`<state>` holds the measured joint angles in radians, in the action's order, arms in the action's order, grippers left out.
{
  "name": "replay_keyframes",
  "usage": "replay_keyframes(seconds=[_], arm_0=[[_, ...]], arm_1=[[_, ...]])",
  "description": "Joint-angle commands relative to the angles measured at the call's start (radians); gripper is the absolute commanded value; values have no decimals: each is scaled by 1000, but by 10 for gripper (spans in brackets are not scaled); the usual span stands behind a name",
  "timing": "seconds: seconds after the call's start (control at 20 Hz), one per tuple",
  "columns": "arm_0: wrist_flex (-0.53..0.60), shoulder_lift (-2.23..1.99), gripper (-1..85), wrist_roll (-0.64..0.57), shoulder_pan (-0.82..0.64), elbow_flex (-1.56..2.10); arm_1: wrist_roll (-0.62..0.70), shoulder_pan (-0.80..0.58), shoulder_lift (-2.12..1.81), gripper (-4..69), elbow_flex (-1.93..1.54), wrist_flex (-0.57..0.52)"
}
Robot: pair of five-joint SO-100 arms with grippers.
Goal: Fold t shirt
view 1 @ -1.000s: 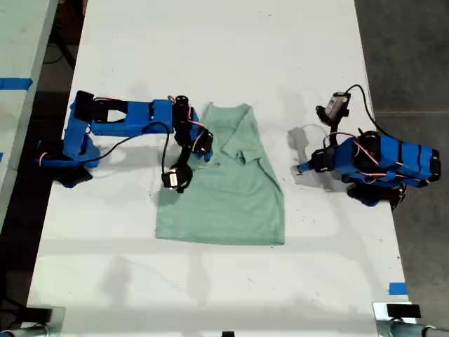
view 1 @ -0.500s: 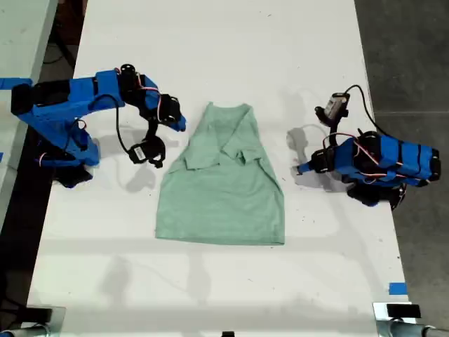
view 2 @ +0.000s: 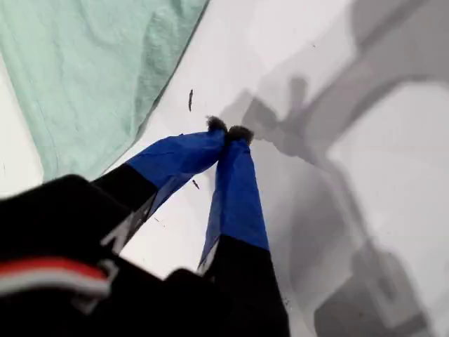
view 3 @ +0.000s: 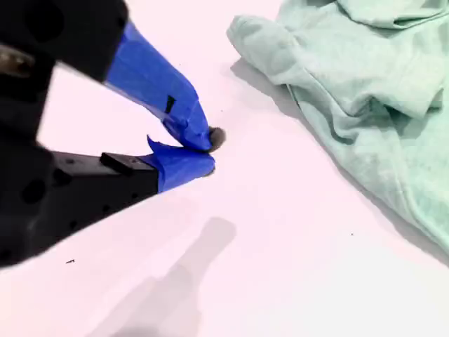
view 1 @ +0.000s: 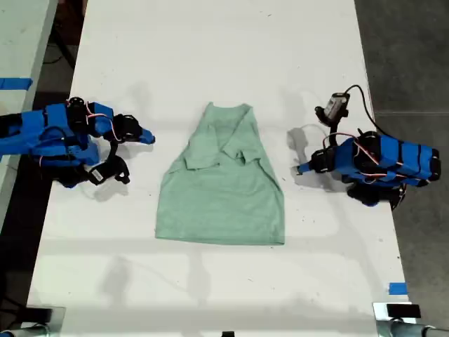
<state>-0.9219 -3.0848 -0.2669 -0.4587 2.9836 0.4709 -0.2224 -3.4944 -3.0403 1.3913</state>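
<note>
The pale mint-green t shirt (view 1: pixel 224 200) lies flat in the middle of the white table (view 1: pixel 210 42), with both sleeves folded in over its chest. My first gripper (view 1: pixel 300 169) rests shut on the table at the exterior view's right, a short gap from the shirt's edge. The first wrist view shows its blue tips (view 2: pixel 228 132) closed on nothing, with a shirt (view 2: pixel 84 70) corner beyond them. My second gripper (view 1: pixel 149 137) is pulled back at the exterior view's left, apart from the shirt. Its tips (view 3: pixel 207 151) are shut and empty, near the rumpled shoulder of the shirt (view 3: pixel 365 91).
A blue tape mark (view 1: pixel 397 288) sits near the table's edge at the exterior view's lower right. Dark floor runs beyond that edge. A second pale surface with blue tape (view 1: pixel 14 83) stands past the exterior view's left edge.
My second arm has drawn back from the shirt's shoulder toward the exterior view's left, leaving the sleeve folded in. The first arm and the shirt body have not moved.
</note>
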Motion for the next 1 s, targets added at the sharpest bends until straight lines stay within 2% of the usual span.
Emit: replay_keyframes(seconds=[0.0,0.05,0.2,0.4,0.5,0.6,0.75,0.95], arm_0=[[-135,-428,-3,8,-17,83],[-169,-512,-3,23,-12,138],[-48,-500,-3,58,38,291],[49,-509,18,67,92,304],[87,-509,32,169,115,304],[58,-509,41,169,114,304],[-72,-509,41,189,107,305],[-84,-509,43,121,43,305]], arm_1=[[9,-9,-5,7,-40,-2],[9,-9,-5,7,-40,-2],[5,-8,-5,7,-40,-2],[6,-6,-5,7,-40,-2],[8,-8,-5,7,-40,-2],[8,-5,-5,7,-40,-2],[8,-5,-5,7,-40,-2],[5,-3,-5,12,-40,-2]])
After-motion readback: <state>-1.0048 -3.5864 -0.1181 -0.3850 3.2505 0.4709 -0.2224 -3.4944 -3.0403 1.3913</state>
